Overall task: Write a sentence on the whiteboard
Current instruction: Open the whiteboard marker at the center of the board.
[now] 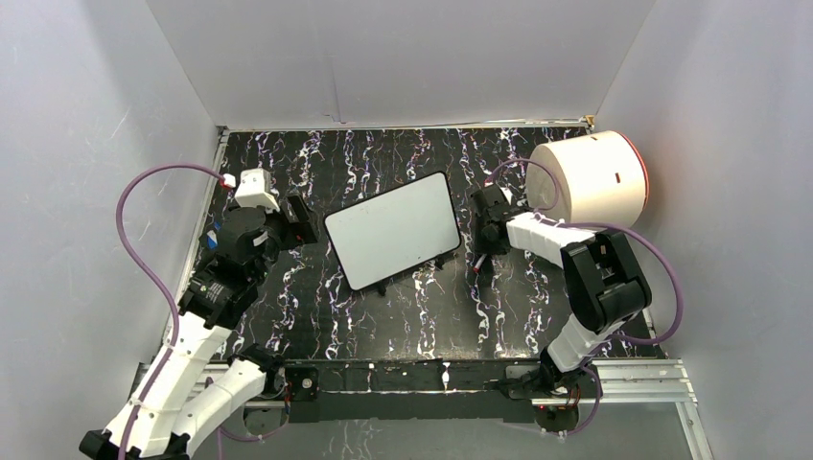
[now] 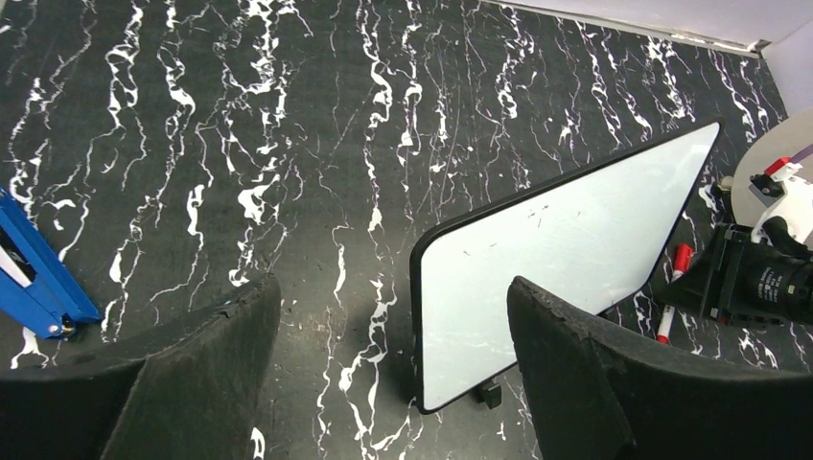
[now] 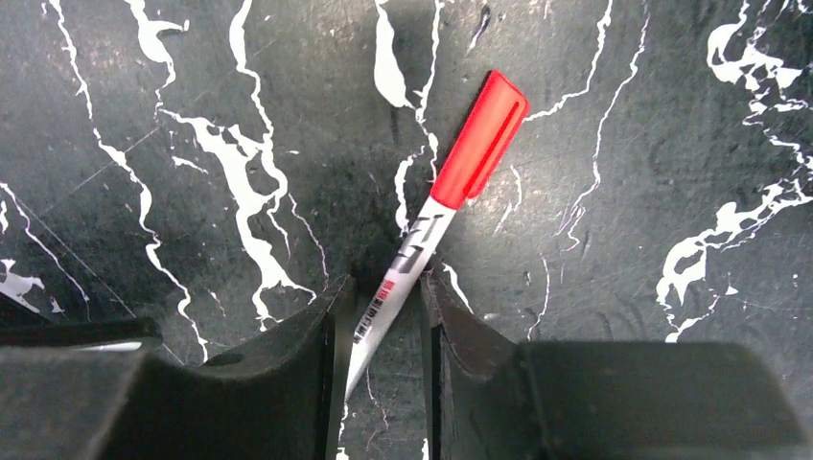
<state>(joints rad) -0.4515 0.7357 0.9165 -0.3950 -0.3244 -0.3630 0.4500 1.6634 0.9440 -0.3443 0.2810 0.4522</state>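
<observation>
Whiteboard [image 1: 393,233] is being observed mid-frame in the top view, tilted. Red-capped marker [image 3: 436,225] is being straddled by right gripper [image 3: 382,283]; clamping cannot be told. Left gripper [image 2: 391,287] is being held spread, empty.

1. The whiteboard [image 1: 391,230] stands at the middle of the table [image 1: 422,316], turned askew to the table's edges.
2. The cylinder [image 1: 590,179] sits in the far right corner, behind and to the right of the whiteboard.
3. The marker [image 3: 441,230] lies on the table just right of the whiteboard, in front of the cylinder.
4. The right gripper [image 3: 377,287] is over the marker, one finger on each side of its barrel.
5. The left gripper [image 2: 391,287] is left of the whiteboard, apart from it.
</observation>
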